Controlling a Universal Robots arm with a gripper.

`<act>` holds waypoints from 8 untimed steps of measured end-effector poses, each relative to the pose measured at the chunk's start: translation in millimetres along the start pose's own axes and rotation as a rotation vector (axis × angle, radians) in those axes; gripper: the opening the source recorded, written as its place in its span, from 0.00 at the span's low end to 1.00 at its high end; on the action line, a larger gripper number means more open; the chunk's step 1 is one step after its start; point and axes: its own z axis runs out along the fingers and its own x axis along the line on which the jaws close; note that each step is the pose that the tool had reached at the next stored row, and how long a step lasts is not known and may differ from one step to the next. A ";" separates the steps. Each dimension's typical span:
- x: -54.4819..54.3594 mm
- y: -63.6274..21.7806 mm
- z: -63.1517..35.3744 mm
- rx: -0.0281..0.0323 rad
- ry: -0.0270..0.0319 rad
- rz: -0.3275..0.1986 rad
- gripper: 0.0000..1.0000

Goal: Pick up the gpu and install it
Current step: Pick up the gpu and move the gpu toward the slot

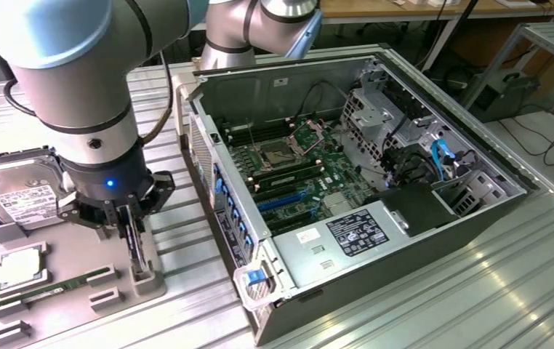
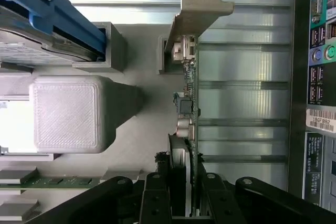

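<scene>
Beneath the gripper [image 1: 134,231] [image 2: 184,178], the gpu [image 1: 138,253] [image 2: 188,103] stands on edge in a grey slotted stand [image 1: 147,280] at the near corner of a grey tray [image 1: 83,254]. The gripper points straight down and straddles the card's upper edge. It has clamped the card. From the wrist, the card runs away from the gripper as a thin green board with small parts along it. It ends at its silver bracket [image 2: 198,3], the part farthest from the gripper.

On the exterior view's left of the gripper, a hard drive [image 1: 20,193] [image 2: 31,45] with a white label leans in its own holder on the same tray. Nearer the camera than the gripper lie a square processor [image 1: 20,265] and a narrow green memory stick [image 1: 59,287] [image 2: 52,182], each in a recess. The wrist view also shows a blocky grey post [image 2: 68,114] of the tray, just beside the card.

On the exterior view's right of the gripper, well apart from the card, an open computer case [image 1: 257,80] lies on its side on the slatted metal table [image 1: 451,291]. Its motherboard [image 1: 296,167] faces up.
</scene>
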 end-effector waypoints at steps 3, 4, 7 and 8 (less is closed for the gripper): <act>-0.1 0.3 -17.1 -0.0005 0.0000 0.000 0.28; -0.1 0.4 -19.3 -0.0004 0.0000 0.000 0.28; -0.1 0.7 -33.1 -0.0005 0.0000 0.000 0.28; -0.1 0.8 -41.4 -0.0005 0.0000 0.000 0.28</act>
